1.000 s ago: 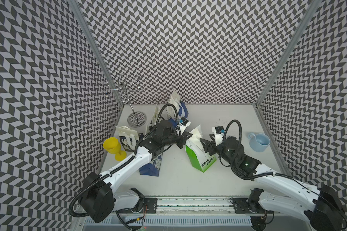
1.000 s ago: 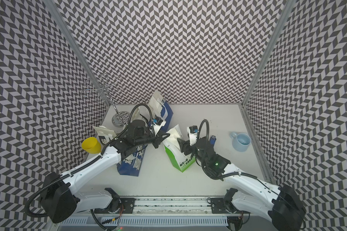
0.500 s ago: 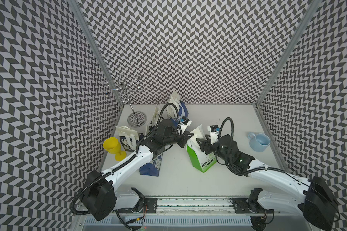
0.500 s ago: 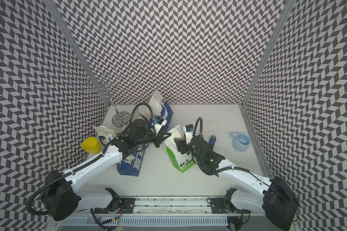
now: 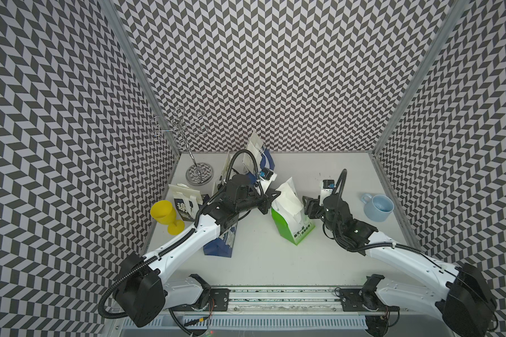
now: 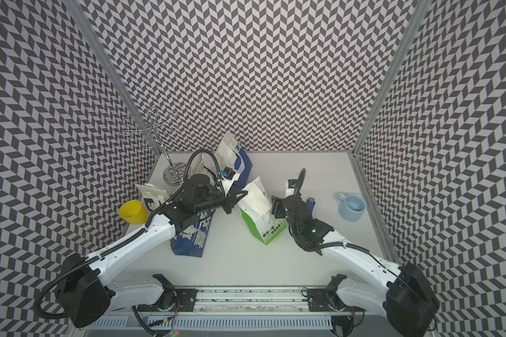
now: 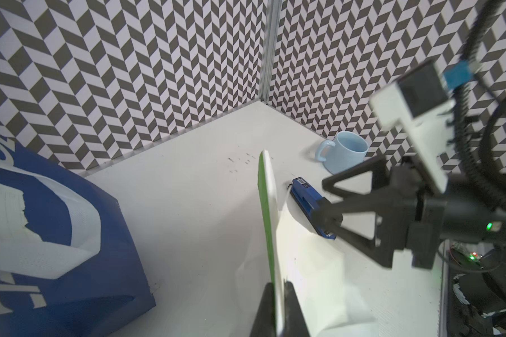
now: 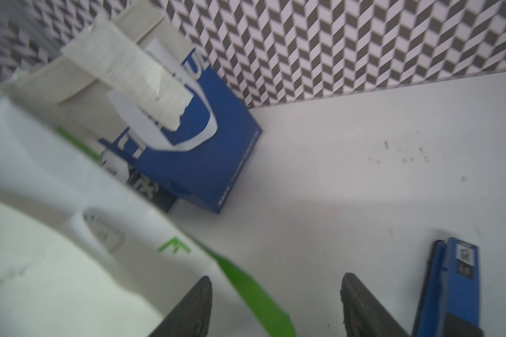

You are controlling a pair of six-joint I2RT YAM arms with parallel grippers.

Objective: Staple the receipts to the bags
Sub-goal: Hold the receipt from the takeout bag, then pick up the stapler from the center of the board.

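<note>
Flanking green bag [image 6: 268, 233]: stapler [image 6: 310, 203], blue bag [image 6: 244, 168].

Robot test cell, lab setting. Black-and-white chevron walls [image 5: 275, 73] on aluminium posts [image 5: 140, 76] box in a white table [image 5: 275, 262]. The left arm [image 5: 187, 245] and right arm [image 5: 406, 256] are mounted on a rail [image 5: 281, 297] at 6 o'clock. Loose props: mug [image 5: 379, 207] at 3 o'clock, goblet [image 5: 165, 214] at 9 o'clock, wire stand [image 5: 199, 174] at 11 o'clock.

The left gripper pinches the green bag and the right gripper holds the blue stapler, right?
No. The right gripper is open; the right wrist view shows the blue stapler lying on the table beside it.
</note>
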